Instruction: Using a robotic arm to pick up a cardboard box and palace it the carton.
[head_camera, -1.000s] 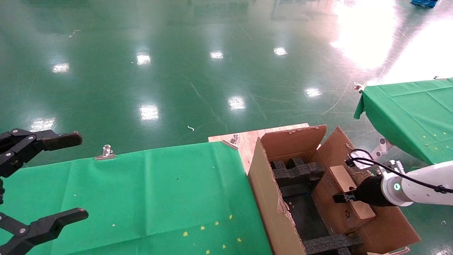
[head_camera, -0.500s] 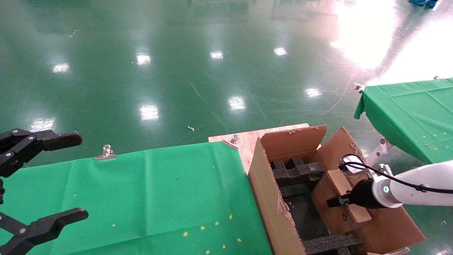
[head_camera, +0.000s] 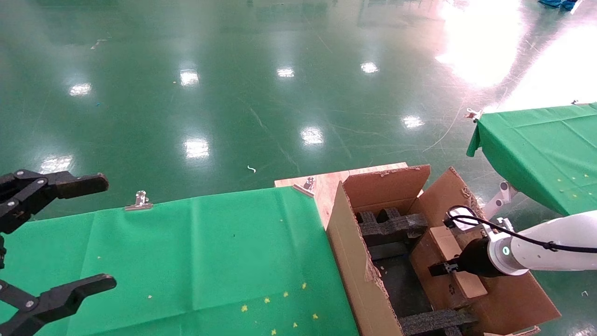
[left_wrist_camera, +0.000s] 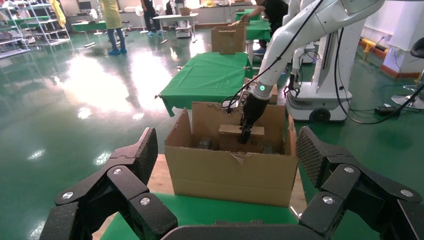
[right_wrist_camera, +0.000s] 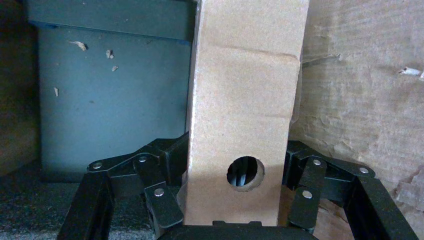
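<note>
The right gripper [head_camera: 443, 269], clenching the cardboard box [head_camera: 447, 268], is lowering it into the carton [head_camera: 354, 261]; release is following; left gripper [head_camera: 51, 238] is idling, spread wide.

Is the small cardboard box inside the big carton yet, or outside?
Inside: the small brown cardboard box, gripped by the right gripper, sits between the large brown carton's walls.
</note>
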You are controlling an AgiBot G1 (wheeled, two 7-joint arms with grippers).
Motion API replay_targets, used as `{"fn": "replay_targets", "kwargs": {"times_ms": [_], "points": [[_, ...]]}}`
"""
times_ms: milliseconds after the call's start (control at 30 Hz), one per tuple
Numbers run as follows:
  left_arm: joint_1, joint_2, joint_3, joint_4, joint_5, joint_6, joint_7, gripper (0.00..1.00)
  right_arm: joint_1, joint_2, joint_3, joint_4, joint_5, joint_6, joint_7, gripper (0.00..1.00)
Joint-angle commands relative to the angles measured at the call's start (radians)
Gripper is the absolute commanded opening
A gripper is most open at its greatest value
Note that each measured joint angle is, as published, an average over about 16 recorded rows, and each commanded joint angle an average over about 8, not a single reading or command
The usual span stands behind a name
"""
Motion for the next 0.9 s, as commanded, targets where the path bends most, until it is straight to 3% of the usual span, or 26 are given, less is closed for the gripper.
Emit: {"fn": "replay_targets", "kwargs": {"times_ms": [33, 900], "points": [[0.000, 0.000, 0.000, 0.000, 0.000, 0.000, 0.000, 1.00, -0.001, -0.002, 0.001, -0.003, 0.003, 0.000, -0.003, 1.00], [0.000, 0.000, 0.000, 0.000, 0.000, 0.000, 0.000, 1.00, 0.033, 0.011, 0.011, 0.006, -0.006, -0.005, 0.006, 1.00]]}}
